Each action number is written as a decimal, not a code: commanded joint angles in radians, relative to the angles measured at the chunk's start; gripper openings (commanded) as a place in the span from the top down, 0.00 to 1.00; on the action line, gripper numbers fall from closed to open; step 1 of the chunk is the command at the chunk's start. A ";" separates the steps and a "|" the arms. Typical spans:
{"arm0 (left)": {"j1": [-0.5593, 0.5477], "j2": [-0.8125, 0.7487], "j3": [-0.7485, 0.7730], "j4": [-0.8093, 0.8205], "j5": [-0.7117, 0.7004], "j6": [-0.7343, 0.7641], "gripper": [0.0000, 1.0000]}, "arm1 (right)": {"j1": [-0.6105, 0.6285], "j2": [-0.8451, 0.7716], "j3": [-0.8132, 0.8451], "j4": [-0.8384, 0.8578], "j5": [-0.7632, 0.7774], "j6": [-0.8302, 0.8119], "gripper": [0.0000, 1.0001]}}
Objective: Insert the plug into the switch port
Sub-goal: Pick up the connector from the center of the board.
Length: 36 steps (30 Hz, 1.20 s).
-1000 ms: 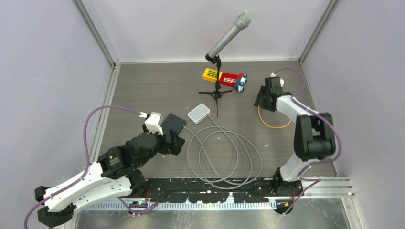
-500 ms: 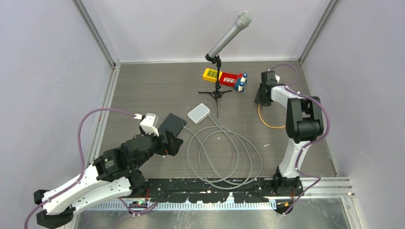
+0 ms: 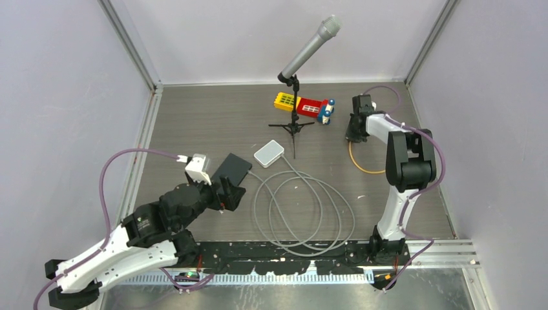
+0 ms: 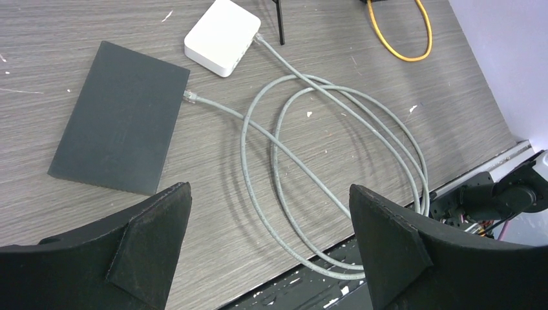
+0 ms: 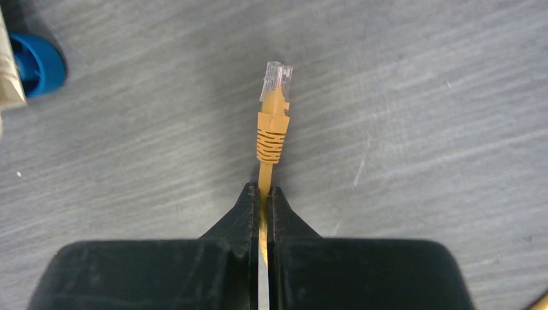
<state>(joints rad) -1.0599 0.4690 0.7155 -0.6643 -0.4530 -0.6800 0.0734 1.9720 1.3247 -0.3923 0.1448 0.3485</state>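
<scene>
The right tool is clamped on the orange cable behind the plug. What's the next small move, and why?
Probably lift a little, straight up. The right tool is shut on the orange Ethernet cable right behind its boot, and the clear plug juts out ahead, apparently lying on the table. Raising it first should keep the plug from dragging when carried.

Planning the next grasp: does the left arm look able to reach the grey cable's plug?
Likely yes: the left end effector is open, and the grey plug is seated in the black box's side, nothing between them.
</scene>
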 commanded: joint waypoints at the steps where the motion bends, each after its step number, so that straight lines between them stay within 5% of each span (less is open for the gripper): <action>1: 0.001 -0.005 0.036 -0.015 -0.031 0.007 0.06 | -0.003 -0.163 -0.056 -0.015 0.024 -0.027 0.99; 9: 0.002 0.054 0.173 -0.055 0.059 -0.003 0.09 | 0.049 -0.656 -0.294 -0.063 -0.128 -0.077 1.00; 19: 0.001 0.048 0.198 0.006 0.023 0.011 0.08 | 0.398 -1.365 -0.554 -0.024 -0.311 -0.152 1.00; 24: 0.002 0.028 0.174 0.057 0.047 0.016 0.08 | 0.528 -1.514 -0.573 0.058 -0.423 -0.175 1.00; 28: 0.002 0.016 0.165 0.056 0.058 0.011 0.08 | 0.537 -1.540 -0.548 0.157 -0.607 -0.153 0.99; 36: 0.001 -0.012 0.150 0.042 0.035 -0.001 0.08 | 0.536 -1.547 -0.467 0.246 -0.723 -0.091 0.99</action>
<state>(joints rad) -1.0599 0.4755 0.8795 -0.6594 -0.4042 -0.6743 0.6060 0.4381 0.7845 -0.2607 -0.4847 0.2256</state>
